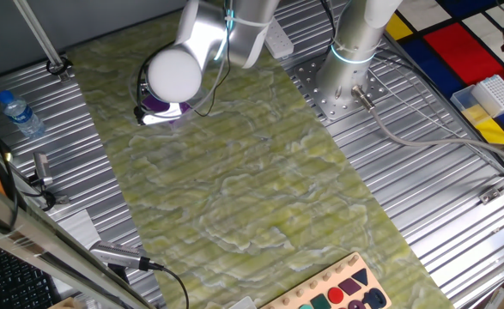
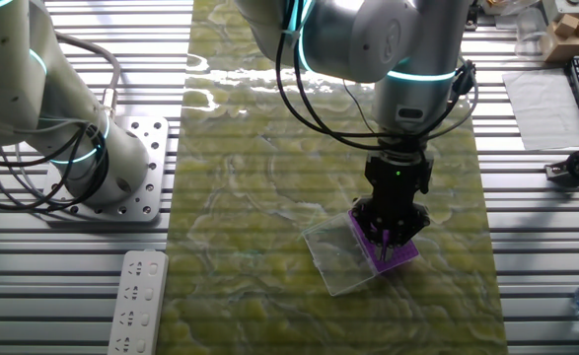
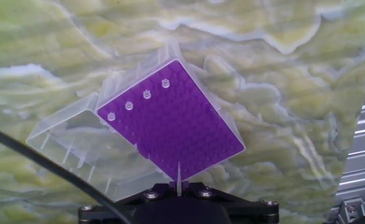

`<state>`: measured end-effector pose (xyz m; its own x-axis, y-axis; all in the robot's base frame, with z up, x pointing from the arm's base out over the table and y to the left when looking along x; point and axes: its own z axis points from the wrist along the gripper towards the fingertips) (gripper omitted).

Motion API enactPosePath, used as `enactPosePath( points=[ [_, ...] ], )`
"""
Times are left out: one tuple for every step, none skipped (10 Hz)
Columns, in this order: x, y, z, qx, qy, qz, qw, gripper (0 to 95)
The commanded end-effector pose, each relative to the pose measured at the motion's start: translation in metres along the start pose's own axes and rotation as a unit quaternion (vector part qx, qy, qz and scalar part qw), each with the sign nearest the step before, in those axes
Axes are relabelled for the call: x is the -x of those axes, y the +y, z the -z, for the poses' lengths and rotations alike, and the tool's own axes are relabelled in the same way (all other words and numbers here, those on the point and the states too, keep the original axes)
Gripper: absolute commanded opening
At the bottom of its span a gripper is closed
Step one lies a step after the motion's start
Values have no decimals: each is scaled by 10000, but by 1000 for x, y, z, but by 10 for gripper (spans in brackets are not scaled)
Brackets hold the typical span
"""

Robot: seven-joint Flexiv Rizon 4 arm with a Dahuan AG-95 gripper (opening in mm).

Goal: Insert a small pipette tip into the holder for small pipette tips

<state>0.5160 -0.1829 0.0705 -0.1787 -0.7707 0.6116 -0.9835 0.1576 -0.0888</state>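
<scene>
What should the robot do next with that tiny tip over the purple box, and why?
Probably ease straight down a little. In the hand view the small pipette tip held by the end effector points at the near edge of the purple holder, apparently not seated yet. Four tips already stand in one row, so most holes look free.

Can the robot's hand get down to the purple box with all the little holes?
Probably yes. The gripper hangs right above the purple box, holding a thin pipette tip pointed at it. The clear cover lies open to the side, so nothing blocks the holes.
</scene>
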Motion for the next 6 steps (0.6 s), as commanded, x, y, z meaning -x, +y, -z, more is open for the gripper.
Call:
enactPosePath(
  points=[
    [1, 0, 0, -4, 4, 9, 10000, 0],
    [1, 0, -1, -5, 9, 21, 10000, 0],
    [1, 0, -1, -6, 29, 31, 10000, 0],
    [1, 0, -1, -7, 48, 50, 10000, 0],
    [1, 0, -1, -7, 51, 62, 10000, 0],
    [1, 0, -1, 0, 55, 77, 10000, 0]
  ],
)
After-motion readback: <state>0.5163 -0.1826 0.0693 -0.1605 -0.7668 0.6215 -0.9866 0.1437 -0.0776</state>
